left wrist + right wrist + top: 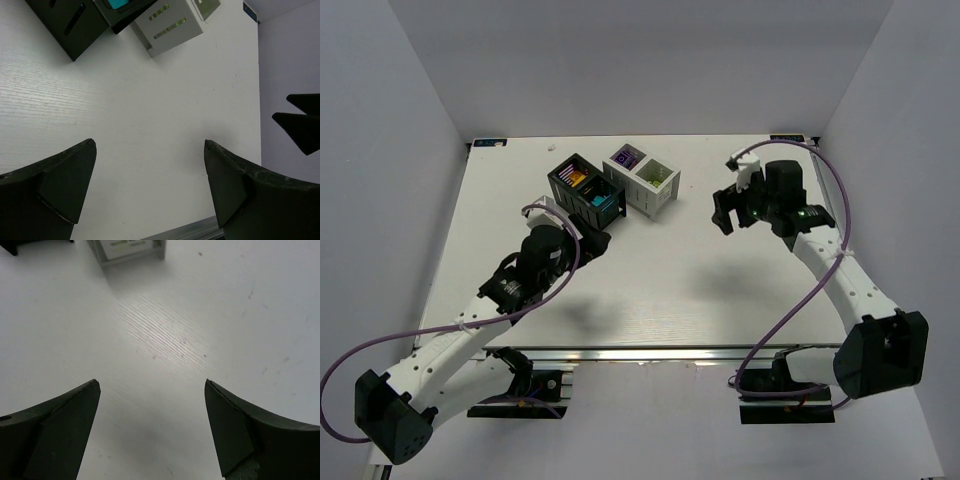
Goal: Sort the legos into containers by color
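Arm on the left (450,345): we see it reach from the near left corner toward the middle of the table (670,290).
Left gripper (590,240) (149,143): released and holding nothing. It sits just at the near side of the black container, and in its own camera we find the jaws spread wide with only bare tabletop between them.
Black container (582,192) (70,25): it stands left of centre near the far edge, turned at an angle, with two compartments.
Orange legos (575,180): we see them in the far compartment of the black container.
Teal legos (604,203) (120,4): these lie in the nearer compartment of the black container.
White container (642,178) (172,25) (130,247): it stands just beside the black one on its right. We cannot tell whether the two touch.
Purple legos (625,160): we see them in the far compartment of the white container.
Lime green legos (658,178): they lie in the nearer compartment of the white container, and green shows through its slats.
Right gripper (722,212) (150,382): released and empty, with its jaws wide apart over bare table. It is well apart from the white container on that container's right.
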Robot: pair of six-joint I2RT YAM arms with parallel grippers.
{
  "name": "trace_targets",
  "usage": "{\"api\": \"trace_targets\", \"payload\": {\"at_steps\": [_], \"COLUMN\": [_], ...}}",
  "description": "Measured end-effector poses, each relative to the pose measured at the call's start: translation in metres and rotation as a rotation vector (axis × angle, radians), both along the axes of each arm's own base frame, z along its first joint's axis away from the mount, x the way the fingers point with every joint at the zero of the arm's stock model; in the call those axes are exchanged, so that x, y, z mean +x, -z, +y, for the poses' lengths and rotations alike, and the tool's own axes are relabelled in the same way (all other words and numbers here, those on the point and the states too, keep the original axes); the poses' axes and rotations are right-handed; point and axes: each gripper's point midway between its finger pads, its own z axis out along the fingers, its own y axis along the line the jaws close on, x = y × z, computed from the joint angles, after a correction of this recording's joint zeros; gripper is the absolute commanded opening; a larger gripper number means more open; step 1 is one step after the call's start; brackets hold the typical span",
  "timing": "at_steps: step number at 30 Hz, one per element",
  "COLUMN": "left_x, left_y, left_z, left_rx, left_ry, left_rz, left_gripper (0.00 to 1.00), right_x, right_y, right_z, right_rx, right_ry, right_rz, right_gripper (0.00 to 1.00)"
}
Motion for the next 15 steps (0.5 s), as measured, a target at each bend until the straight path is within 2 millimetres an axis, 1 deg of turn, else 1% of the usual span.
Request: {"api": "trace_targets", "payload": {"at_steps": [2, 4, 5, 8, 11, 15], "left_x": [0.002, 0.003, 0.004, 0.004, 0.004, 0.003], "left_y": [-0.008, -0.014, -0.016, -0.017, -0.016, -0.015], "left_z": [-0.001, -0.002, -0.002, -0.002, -0.002, -0.001], "left_rx": [0.000, 0.001, 0.003, 0.010, 0.018, 0.023], "left_ry": [0.005, 0.010, 0.012, 0.016, 0.019, 0.020], "left_rz": [-0.018, -0.033, -0.039, -0.044, -0.042, -0.038], "left_gripper": [0.98, 0.98, 0.98, 0.98, 0.98, 0.98], "right_x": [-0.006, -0.008, -0.010, -0.013, -0.018, -0.018], "right_y": [0.008, 0.010, 0.010, 0.010, 0.014, 0.016], "right_z": [-0.015, -0.027, -0.029, -0.032, -0.034, -0.038], "right_rx": [-0.006, -0.007, -0.003, 0.007, 0.017, 0.024], "right_ry": [0.065, 0.125, 0.145, 0.176, 0.200, 0.246], "right_rz": [0.024, 0.031, 0.035, 0.039, 0.055, 0.065], "right_gripper": [0.89, 0.89, 0.89, 0.89, 0.89, 0.89]}}
